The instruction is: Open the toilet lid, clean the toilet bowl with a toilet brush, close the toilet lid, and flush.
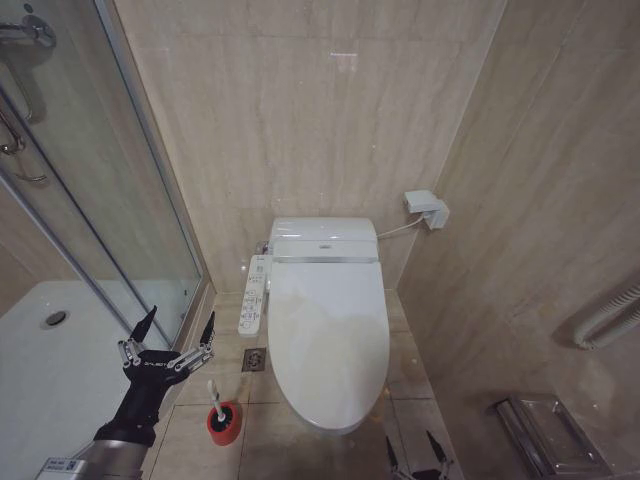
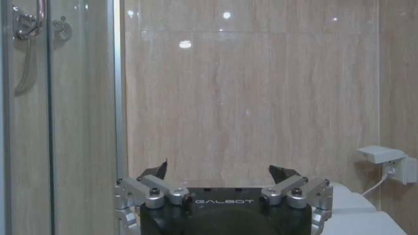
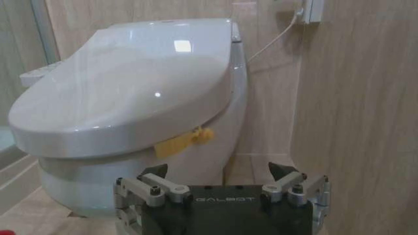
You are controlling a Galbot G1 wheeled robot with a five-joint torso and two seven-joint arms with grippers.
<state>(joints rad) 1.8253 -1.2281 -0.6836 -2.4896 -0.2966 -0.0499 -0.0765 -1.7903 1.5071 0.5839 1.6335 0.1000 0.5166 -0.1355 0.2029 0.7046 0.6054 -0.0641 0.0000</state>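
Your left gripper (image 1: 178, 330) hangs raised over the floor tiles beside the glass shower door (image 1: 95, 180), its jaws spread wide with nothing between them — in the left wrist view the two dark fingertips (image 2: 155, 170) stand well apart against the beige wall. Just below and in front of it on the floor, the toilet brush (image 1: 213, 394) stands upright in its red cup holder (image 1: 224, 423), white handle poking up, near the front left corner of the toilet.

The toilet lid (image 1: 327, 340) is down, lying flat and shut over the seat, so you cannot see the toilet bowl's inside. The control panel (image 1: 254, 294) runs along the toilet's left side, and a floor drain (image 1: 254, 359) sits between it and the brush.

Your right gripper (image 1: 417, 452) is low at the bottom edge of the head view, by the toilet's front right — jaws spread here too, empty, facing the front of the toilet, where a yellow tag (image 3: 176, 143) hangs under the lid's rim.
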